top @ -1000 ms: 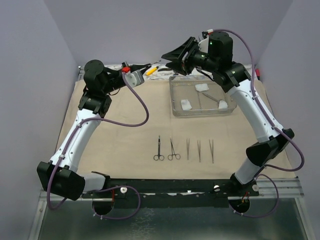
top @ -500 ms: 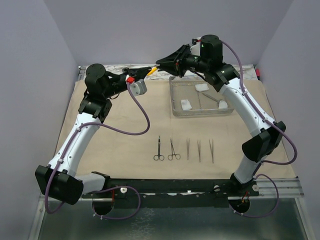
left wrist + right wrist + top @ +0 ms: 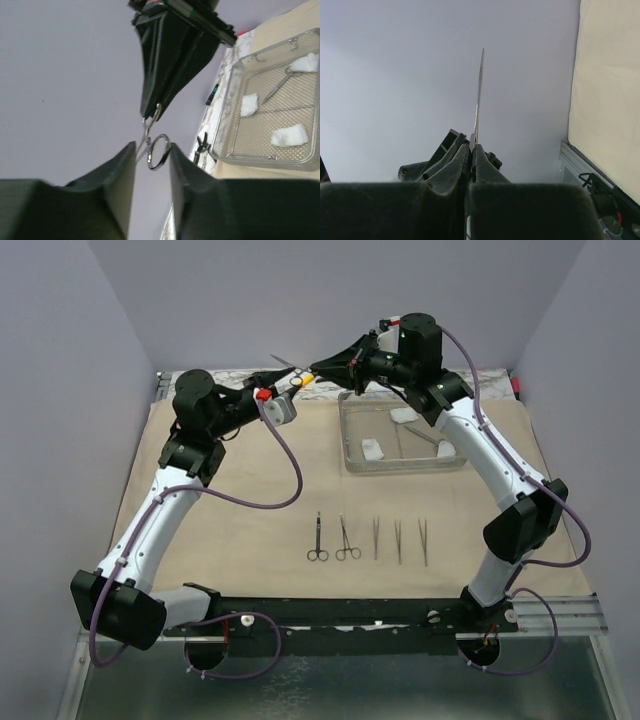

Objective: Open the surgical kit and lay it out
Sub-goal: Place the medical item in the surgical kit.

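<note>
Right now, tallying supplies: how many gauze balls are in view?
3, all in the mesh tray: one gauze ball toward its far side, one near-left, one near-right. None appears hidden.

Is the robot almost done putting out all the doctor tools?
More than halfway, it looks. Done: the cloth wrap lies open, with two clamps and three tweezers in a row on it. In hand: the right gripper is shut on another ring-handled clamp in the air; the left gripper is open around its ring. Left: one tool and three gauze balls lie in the tray.
</note>
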`<state>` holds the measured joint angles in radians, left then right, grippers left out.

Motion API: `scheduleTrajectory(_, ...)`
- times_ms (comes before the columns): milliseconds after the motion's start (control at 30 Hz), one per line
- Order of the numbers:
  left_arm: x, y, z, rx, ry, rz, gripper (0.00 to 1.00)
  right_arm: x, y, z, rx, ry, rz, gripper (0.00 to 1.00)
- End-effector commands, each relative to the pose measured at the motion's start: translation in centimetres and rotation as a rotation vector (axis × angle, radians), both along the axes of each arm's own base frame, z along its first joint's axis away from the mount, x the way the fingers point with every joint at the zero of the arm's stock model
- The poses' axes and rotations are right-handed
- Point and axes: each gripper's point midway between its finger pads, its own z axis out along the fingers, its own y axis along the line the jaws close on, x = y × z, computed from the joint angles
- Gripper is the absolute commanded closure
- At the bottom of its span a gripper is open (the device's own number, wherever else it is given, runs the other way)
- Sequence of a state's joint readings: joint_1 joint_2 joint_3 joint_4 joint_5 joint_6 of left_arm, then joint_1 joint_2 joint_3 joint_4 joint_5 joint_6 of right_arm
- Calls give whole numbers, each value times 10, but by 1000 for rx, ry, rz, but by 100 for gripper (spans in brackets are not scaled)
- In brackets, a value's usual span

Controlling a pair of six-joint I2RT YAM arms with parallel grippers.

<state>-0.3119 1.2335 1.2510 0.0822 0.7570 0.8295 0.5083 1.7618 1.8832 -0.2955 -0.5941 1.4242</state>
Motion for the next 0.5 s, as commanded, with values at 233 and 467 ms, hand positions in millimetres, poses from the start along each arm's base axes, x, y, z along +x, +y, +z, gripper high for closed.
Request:
scheduleTrajectory(233,4,38,-1,-420,272,243,33,13,-21,15,-41,-285,-155,99)
scheduleTrajectory(467,-16,26,-1,-722,640,142,32,21,-39,-18,-181,-458,-245,99)
